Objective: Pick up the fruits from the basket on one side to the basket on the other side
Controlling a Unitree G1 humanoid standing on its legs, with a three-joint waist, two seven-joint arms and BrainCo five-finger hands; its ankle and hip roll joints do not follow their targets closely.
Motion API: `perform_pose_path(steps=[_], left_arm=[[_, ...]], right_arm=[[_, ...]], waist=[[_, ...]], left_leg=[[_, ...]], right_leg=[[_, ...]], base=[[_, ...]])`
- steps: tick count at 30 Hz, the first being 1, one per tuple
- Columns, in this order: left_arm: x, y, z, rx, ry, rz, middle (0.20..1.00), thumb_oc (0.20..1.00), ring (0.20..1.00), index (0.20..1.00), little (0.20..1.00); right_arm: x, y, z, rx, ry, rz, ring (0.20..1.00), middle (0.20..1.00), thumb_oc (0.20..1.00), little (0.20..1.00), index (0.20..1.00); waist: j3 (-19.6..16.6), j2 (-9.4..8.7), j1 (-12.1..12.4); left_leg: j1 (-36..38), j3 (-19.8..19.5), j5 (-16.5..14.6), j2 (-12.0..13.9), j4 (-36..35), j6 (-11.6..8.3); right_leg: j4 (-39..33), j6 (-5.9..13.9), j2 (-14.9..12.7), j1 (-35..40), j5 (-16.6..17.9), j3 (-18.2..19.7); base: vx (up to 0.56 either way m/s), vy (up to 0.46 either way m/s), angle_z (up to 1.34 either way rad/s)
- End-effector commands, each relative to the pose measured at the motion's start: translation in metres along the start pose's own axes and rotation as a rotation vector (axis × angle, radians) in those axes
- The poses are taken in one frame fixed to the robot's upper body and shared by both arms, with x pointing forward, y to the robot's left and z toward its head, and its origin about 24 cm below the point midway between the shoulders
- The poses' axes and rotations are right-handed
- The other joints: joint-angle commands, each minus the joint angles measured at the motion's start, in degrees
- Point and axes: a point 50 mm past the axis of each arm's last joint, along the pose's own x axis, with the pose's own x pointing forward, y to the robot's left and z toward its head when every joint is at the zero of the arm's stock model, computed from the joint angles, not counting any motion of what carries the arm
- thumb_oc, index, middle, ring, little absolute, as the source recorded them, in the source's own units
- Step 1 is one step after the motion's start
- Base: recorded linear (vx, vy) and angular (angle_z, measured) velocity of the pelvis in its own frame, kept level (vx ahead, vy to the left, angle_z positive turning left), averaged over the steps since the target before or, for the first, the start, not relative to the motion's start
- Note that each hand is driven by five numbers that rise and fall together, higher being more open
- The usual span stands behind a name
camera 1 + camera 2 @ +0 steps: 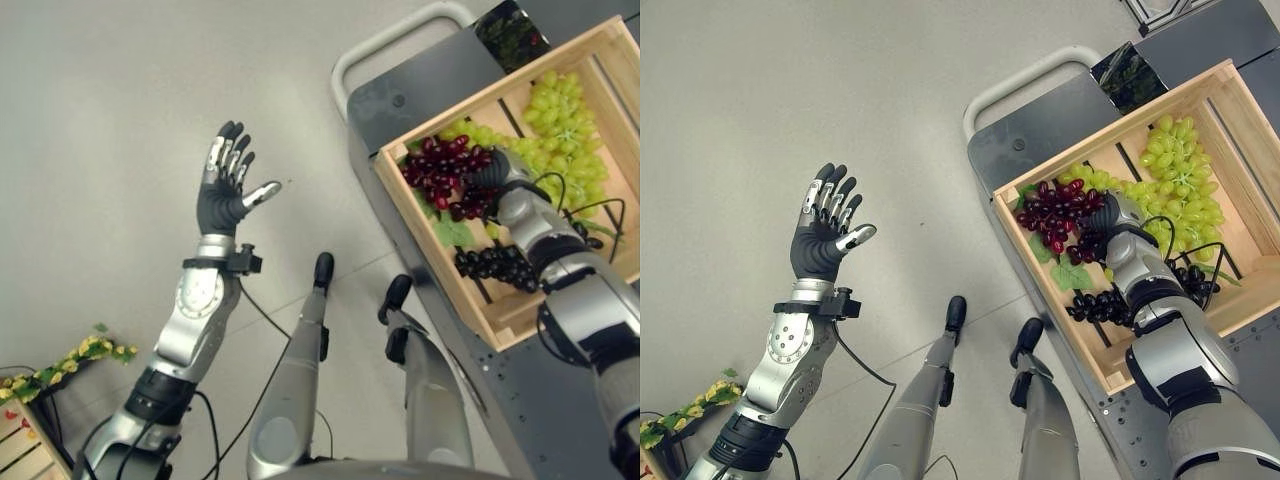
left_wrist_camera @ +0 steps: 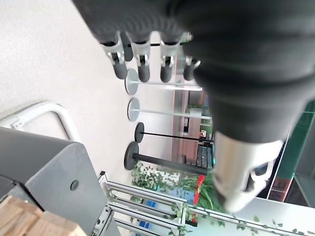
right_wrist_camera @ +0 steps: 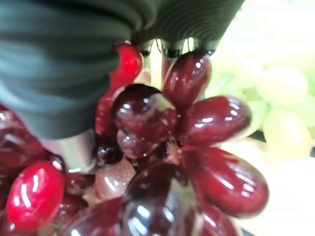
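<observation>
My left robot hand is raised over the bare floor at about eleven o'clock, palm up, fingers straight and spread, thumb out to the side, holding nothing. Low at seven o'clock, a strip of yellow flowers and green leaves lies along the edge of another wooden crate.

At about three o'clock my right arm reaches into the wooden crate that sits on the dark grey cart. My right robot hand is down on the red grape bunch, which lies in the crate's far-left corner on a green leaf. From the wrist, the glossy red grapes press right up against the hand's dark cover, and my thumb sits in among them, but I cannot tell whether the fingers are curled round the bunch or just resting on it.

Just beside my forearm, toward the crate's near wall, lies a black grape bunch. Right of the red grapes, green grape bunches fill the far part of the crate. Past the crate, at one o'clock, the cart's light grey handle curves round, with a dark shiny object beside it on the cart.
</observation>
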Motion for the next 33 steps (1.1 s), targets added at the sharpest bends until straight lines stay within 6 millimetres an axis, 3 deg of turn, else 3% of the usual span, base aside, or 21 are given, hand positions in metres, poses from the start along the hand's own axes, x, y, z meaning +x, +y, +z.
perform_pose_path(steps=[1, 8, 12, 13, 14, 16, 17, 18, 19, 20, 22, 25, 29, 32, 33], left_arm=[[0.005, -0.017, 0.037, -0.085, -0.194, -0.055, 1.000, 1.000, 1.000, 1.000, 1.000], [0.007, -0.014, 0.033, -0.064, -0.177, -0.048, 1.000, 1.000, 1.000, 1.000, 1.000], [0.008, -0.008, 0.022, 0.002, -0.128, -0.037, 1.000, 1.000, 1.000, 1.000, 1.000], [0.007, -0.004, 0.020, 0.028, -0.117, -0.033, 1.000, 1.000, 1.000, 1.000, 1.000], [0.005, 0.003, 0.010, 0.066, -0.069, -0.024, 1.000, 1.000, 1.000, 1.000, 1.000], [0.004, 0.007, 0.006, 0.085, -0.045, -0.020, 1.000, 1.000, 1.000, 1.000, 1.000], [0.001, 0.019, 0.002, 0.147, -0.009, -0.007, 1.000, 1.000, 1.000, 1.000, 1.000], [0.000, 0.019, 0.001, 0.147, -0.009, -0.008, 1.000, 1.000, 1.000, 1.000, 1.000], [-0.002, 0.028, -0.002, 0.206, 0.026, -0.025, 1.000, 1.000, 1.000, 1.000, 1.000], [-0.002, 0.027, -0.002, 0.206, 0.026, -0.027, 1.000, 1.000, 1.000, 1.000, 1.000], [-0.008, 0.031, -0.016, 0.233, 0.111, -0.065, 1.000, 1.000, 1.000, 1.000, 1.000], [-0.013, 0.026, -0.031, 0.305, 0.183, -0.137, 1.000, 1.000, 1.000, 1.000, 1.000], [-0.021, 0.022, -0.043, 0.343, 0.245, -0.197, 1.000, 1.000, 1.000, 1.000, 1.000], [-0.026, 0.023, -0.044, 0.496, 0.257, -0.287, 1.000, 1.000, 1.000, 1.000, 1.000], [-0.025, 0.025, -0.040, 0.660, 0.230, -0.351, 1.000, 1.000, 1.000, 1.000, 1.000]], right_arm=[[-0.017, 0.023, -0.056, -0.117, 0.222, 0.134, 0.200, 0.200, 0.200, 0.200, 0.200], [-0.018, 0.031, -0.049, 0.025, 0.194, 0.114, 0.200, 0.200, 0.200, 0.200, 0.200], [-0.027, 0.050, -0.044, 0.184, 0.154, 0.107, 0.200, 0.200, 0.200, 0.200, 0.200], [-0.029, 0.053, -0.042, 0.216, 0.136, 0.102, 0.200, 0.200, 0.200, 0.200, 0.200], [-0.035, 0.061, -0.030, 0.299, 0.069, 0.095, 0.200, 0.200, 0.200, 0.200, 0.200], [-0.040, 0.066, -0.025, 0.320, 0.031, 0.102, 0.200, 0.200, 0.200, 0.200, 0.200], [-0.052, 0.070, -0.009, 0.355, -0.085, 0.106, 0.200, 0.200, 0.200, 0.200, 0.200], [-0.052, 0.070, -0.009, 0.355, -0.083, 0.106, 0.200, 0.200, 0.200, 0.200, 0.200], [-0.063, 0.067, -0.009, 0.381, -0.148, 0.109, 0.200, 0.200, 0.200, 0.200, 0.200], [-0.063, 0.067, -0.009, 0.382, -0.147, 0.109, 0.200, 0.200, 0.200, 0.200, 0.200], [-0.078, 0.056, -0.015, 0.412, -0.204, 0.093, 0.200, 0.200, 0.200, 0.200, 0.200], [-0.084, 0.049, -0.028, 0.408, -0.199, 0.087, 0.200, 0.200, 0.200, 0.200, 0.200], [-0.089, 0.038, -0.027, 0.375, -0.248, 0.079, 0.200, 0.200, 0.200, 0.200, 0.200], [-0.094, 0.029, -0.023, 0.358, -0.306, 0.082, 0.200, 0.200, 0.200, 0.200, 0.200], [-0.096, 0.022, -0.023, 0.331, -0.340, 0.091, 0.200, 0.200, 0.200, 0.200, 0.200]], waist=[[2.2, 3.08, 0.9], [2.2, 2.36, 0.2], [1.9, 0.85, -0.8], [1.6, 0.33, -1.1], [0.5, -1.39, -2.1], [0.0, -2.51, -2.4], [-1.0, -4.55, -3.3], [-1.1, -4.63, -3.3], [-2.3, -6.56, -3.8], [-2.4, -6.61, -3.7], [-4.8, -8.79, -4.4], [-7.7, -9.82, -4.8], [-10.2, -10.06, -5.5], [-13.1, -10.53, -6.1], [-15.1, -10.81, -6.5]], left_leg=[[1.2, 0.9, -3.2, -0.3, 0.8, -0.20], [3.7, 1.4, -3.0, -0.3, 0.3, -0.34], [7.2, 1.8, -3.4, -0.1, 0.1, -0.35], [8.1, 2.0, -3.8, 0.1, 0.1, -0.37], [10.0, 2.5, -4.1, 0.4, 0.0, -0.28], [10.8, 2.8, -4.0, 0.5, -0.2, -0.19], [12.7, 3.4, -4.5, 0.8, -0.6, -0.20], [12.5, 3.4, -4.2, 0.8, -0.7, -0.16], [14.4, 4.0, -4.6, 1.0, -1.3, -0.20], [14.3, 4.0, -4.3, 1.0, -1.3, -0.16], [17.0, 4.4, -4.6, 1.2, -2.6, -0.08], [18.5, 4.3, -4.4, 1.3, -3.7, 0.13], [20.6, 4.4, -4.8, 1.4, -4.5, 0.37], [22.4, 5.0, -5.2, 1.3, -5.4, 0.39], [23.6, 5.5, -5.4, 1.3, -6.1, 0.30]], right_leg=[[-7.0, 8.00, -4.3, 2.7, 7.6, -0.1], [-7.7, 8.06, -4.3, 5.4, 8.0, -0.2], [-8.2, 8.06, -4.0, 8.8, 8.0, 0.1], [-8.1, 8.06, -3.9, 9.6, 7.6, 0.2], [-8.2, 7.95, -3.6, 11.1, 7.5, 0.7], [-8.5, 7.87, -3.4, 11.7, 7.8, 0.9], [-8.4, 7.78, -3.1, 12.7, 7.3, 1.5], [-8.6, 7.75, -3.2, 12.6, 7.6, 1.5], [-8.7, 7.68, -2.7, 14.1, 7.0, 2.0], [-8.9, 7.65, -2.8, 14.1, 7.3, 2.0], [-10.0, 7.75, -2.1, 16.5, 7.0, 2.3], [-11.4, 7.98, -1.7, 18.5, 7.2, 2.1], [-12.3, 8.10, -1.2, 20.5, 7.1, 2.1], [-13.4, 8.24, -0.9, 22.1, 7.0, 2.8], [-14.6, 8.49, -0.7, 23.3, 7.2, 3.3]], base=[[0.00, 0.000, 0.00], [0.00, 0.000, 0.00], [0.03, -0.021, 0.02], [0.08, -0.067, 0.03], [0.08, -0.067, 0.03], [0.09, -0.073, 0.01], [0.09, -0.079, -0.02], [0.14, -0.115, -0.07], [0.06, -0.053, -0.11], [0.15, -0.091, -0.20], [0.11, -0.033, -0.19], [0.07, 0.003, -0.15], [0.07, 0.005, -0.08], [0.09, 0.003, -0.07], [0.11, 0.001, -0.01]])
